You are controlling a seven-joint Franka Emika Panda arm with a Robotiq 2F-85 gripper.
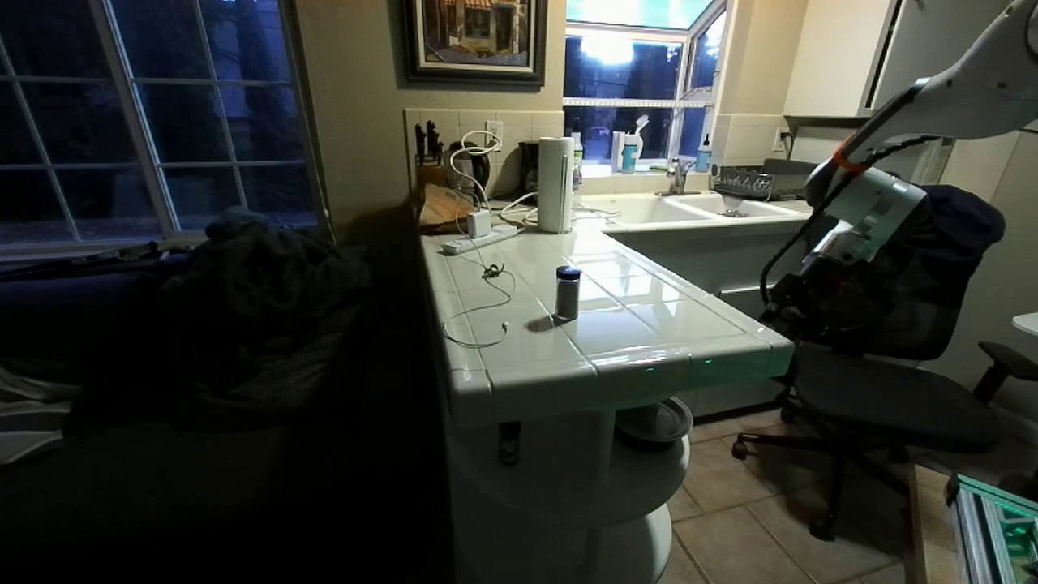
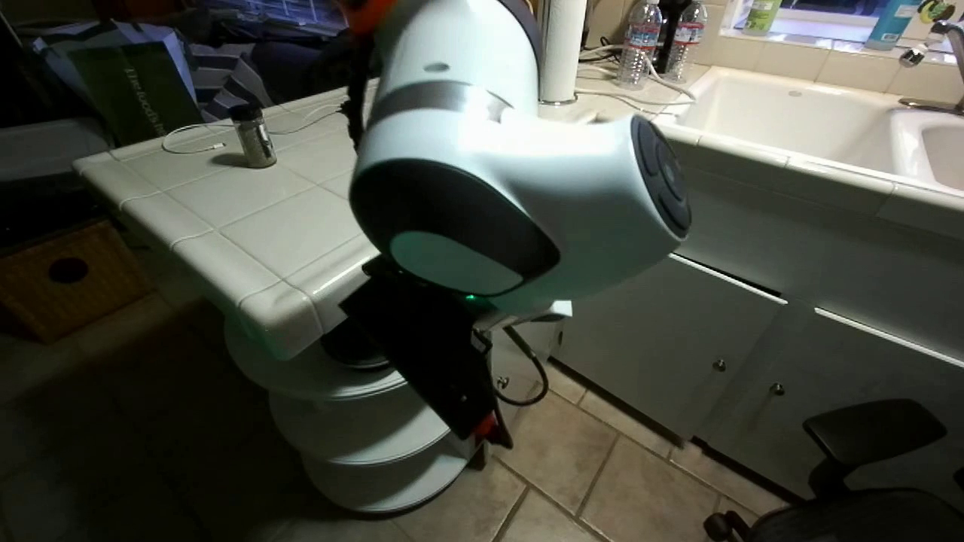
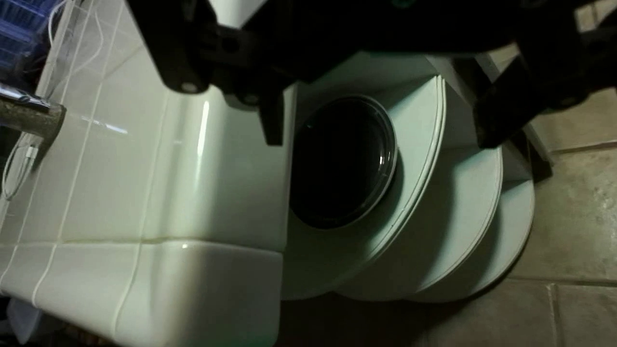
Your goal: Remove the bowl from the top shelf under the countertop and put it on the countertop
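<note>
The gripper point(image 3: 381, 140) parted, the bowl point(image 3: 344, 164) on the top shelf point(image 3: 419, 126)

The gripper comes nearest, its two dark fingers point(image 3: 272, 123) standing well apart in the wrist view; whether the finger nearer the countertop point(image 3: 226, 183) touches its edge cannot be told; above the gripper, in an exterior view, the pale arm point(image 2: 482, 143) bends down beside the end of the countertop and hides part of it; beyond the gap between the fingers lies the bowl, round, shallow and dark as seen there, its glossy rim catching small glints; it sits upright on the top shelf, partly hidden beneath the countertop's overhanging edge; two lower shelves point(image 3: 470, 202), white and rounded like the first, step away below towards the tiled floor point(image 3: 578, 202).

Up on the countertop, glossy and white-tiled, a dark-lidded jar point(image 1: 568, 297) stands upright in both exterior views; a thin white cable point(image 3: 31, 153) lies curled near it; farther along come a white power strip point(image 1: 486, 238) and, near that, an upright paper-towel roll point(image 1: 555, 185); past these, in an exterior view, two labelled water bottles point(image 2: 640, 56) stand close together beside the white sink point(image 2: 791, 113); a window point(image 1: 624, 138) is set behind the sink, and a framed picture point(image 1: 478, 36) hangs to one side of it.
</note>
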